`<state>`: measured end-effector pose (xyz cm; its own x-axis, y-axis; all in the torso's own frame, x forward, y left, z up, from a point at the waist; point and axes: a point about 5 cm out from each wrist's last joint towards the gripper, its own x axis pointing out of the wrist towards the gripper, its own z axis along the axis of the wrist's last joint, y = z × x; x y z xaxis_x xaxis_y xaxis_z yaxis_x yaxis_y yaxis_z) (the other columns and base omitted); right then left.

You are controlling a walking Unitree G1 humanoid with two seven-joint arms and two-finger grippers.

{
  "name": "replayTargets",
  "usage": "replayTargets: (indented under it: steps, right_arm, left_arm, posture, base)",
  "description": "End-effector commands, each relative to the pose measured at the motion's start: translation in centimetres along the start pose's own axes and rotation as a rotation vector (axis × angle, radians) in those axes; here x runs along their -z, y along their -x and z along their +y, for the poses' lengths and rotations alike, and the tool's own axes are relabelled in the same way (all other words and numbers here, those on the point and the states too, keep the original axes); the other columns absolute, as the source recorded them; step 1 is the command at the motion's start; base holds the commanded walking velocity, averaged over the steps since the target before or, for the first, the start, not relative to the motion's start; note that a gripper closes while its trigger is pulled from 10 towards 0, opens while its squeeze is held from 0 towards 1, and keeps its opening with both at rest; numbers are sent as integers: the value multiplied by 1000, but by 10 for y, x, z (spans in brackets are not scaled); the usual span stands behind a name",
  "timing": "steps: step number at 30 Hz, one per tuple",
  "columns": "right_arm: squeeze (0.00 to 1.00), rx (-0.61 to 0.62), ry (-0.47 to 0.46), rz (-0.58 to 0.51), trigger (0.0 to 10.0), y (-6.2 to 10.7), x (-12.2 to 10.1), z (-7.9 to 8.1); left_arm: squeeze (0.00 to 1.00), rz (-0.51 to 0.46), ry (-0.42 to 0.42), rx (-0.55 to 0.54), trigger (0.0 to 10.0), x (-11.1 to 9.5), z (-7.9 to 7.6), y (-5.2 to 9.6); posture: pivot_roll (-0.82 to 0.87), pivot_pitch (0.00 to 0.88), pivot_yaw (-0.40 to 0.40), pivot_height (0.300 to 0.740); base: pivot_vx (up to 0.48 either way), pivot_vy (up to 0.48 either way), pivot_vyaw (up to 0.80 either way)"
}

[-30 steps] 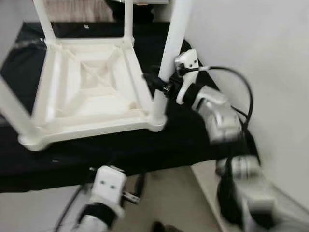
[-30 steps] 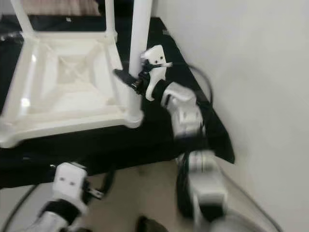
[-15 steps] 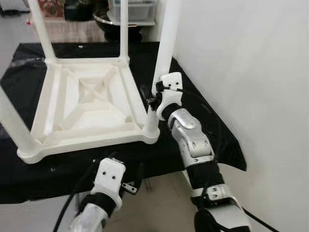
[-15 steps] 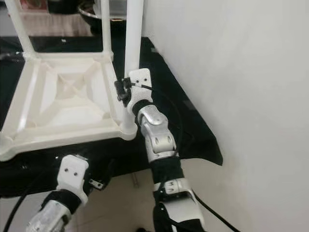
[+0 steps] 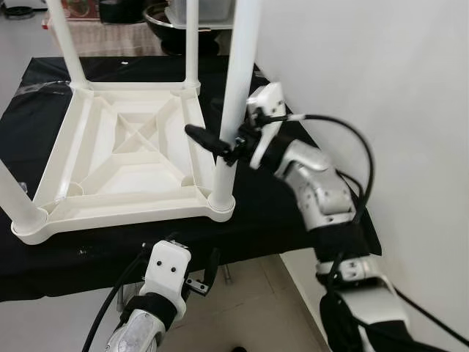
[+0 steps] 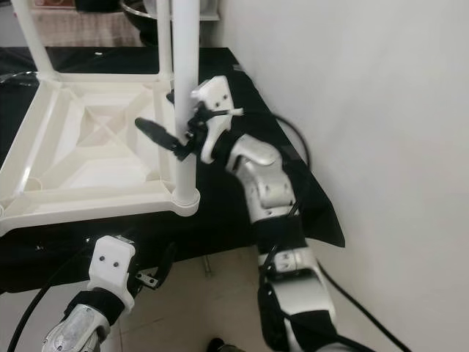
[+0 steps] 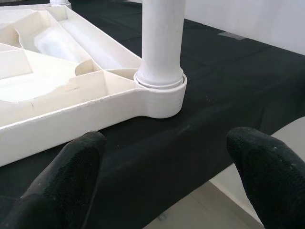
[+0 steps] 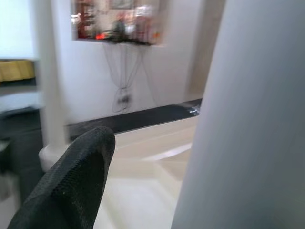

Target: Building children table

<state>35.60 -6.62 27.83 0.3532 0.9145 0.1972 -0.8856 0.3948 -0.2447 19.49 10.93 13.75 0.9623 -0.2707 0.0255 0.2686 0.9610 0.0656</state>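
Observation:
A white plastic children's table (image 5: 132, 158) lies upside down on a black-covered surface, its legs pointing up. My right gripper (image 5: 220, 143) is at the near right leg (image 5: 233, 95), a little above its socket. One black finger (image 5: 204, 138) reaches past the leg over the table's underside, and the leg hides the other. In the right wrist view a gap shows between the finger (image 8: 71, 181) and the leg (image 8: 248, 119). My left gripper (image 7: 167, 162) hangs open below the front edge, facing the near corner socket (image 7: 159, 93).
A white wall (image 5: 381, 88) stands close on the right. The black cloth (image 5: 278, 213) ends just in front of the table, with pale floor (image 5: 249, 308) below. Other table legs (image 5: 192, 44) rise at the back and left. Cables trail from my right arm.
The camera view has shifted. My right forearm has swung out to the right, and its finger now reaches farther past the leg. The left arm has hardly moved.

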Motion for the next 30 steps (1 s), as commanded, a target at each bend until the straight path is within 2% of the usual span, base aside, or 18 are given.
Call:
replayTargets:
  steps: [1, 3, 9, 13, 16, 17, 18, 19, 20, 30]
  right_arm:
    - [0, -83, -18, 8, 10000, -2, 6, 5]
    - [0, -184, -45, 49, 10000, 5, 10, 0]
    - [0, -311, -92, 80, 10000, 12, 9, -11]
    - [0, -408, -123, 72, 10000, 12, 6, -11]
    - [0, -434, -130, 77, 10000, 13, 7, -11]
    - [0, -458, -138, 81, 8039, 13, 8, -11]
    - [0, -476, -146, 84, 6941, 14, 9, -11]
    - [0, -476, -146, 84, 6941, 14, 9, -11]
    - [0, -494, -159, 79, 0, 14, 9, -12]
    - [0, -497, -153, 49, 0, 14, 4, -18]
  left_arm:
    - [0, 7, 18, 4, 10000, 0, -4, 2]
    - [0, 11, 19, 2, 10000, -1, -6, 6]
    - [0, 20, 22, -2, 10000, -4, -9, 16]
    - [0, 27, 29, 3, 10000, -5, -12, 21]
    - [0, 29, 31, 4, 10000, -6, -13, 23]
    - [0, 32, 33, 5, 10000, -6, -14, 25]
    - [0, 35, 34, 5, 10000, -7, -14, 27]
    - [0, 35, 34, 5, 10000, -7, -14, 27]
    - [0, 40, 36, 4, 10000, -8, -15, 30]
    - [0, 52, 37, 2, 10000, -10, -15, 35]
  posture:
    - [129, 197, -151, 740]
    - [147, 219, -151, 740]
    - [160, 254, -152, 740]
    - [169, 279, -152, 740]
    - [171, 285, -150, 740]
    - [175, 290, -151, 740]
    - [177, 292, -151, 740]
    - [177, 292, -151, 740]
    - [186, 303, -148, 740]
    - [190, 309, -143, 740]
  base:
    - [0, 0, 0]
    - [0, 0, 0]
    - [0, 0, 0]
    - [0, 0, 0]
    - [0, 0, 0]
    - [0, 0, 0]
    - [0, 0, 0]
    - [0, 0, 0]
    - [0, 0, 0]
    - [0, 0, 0]
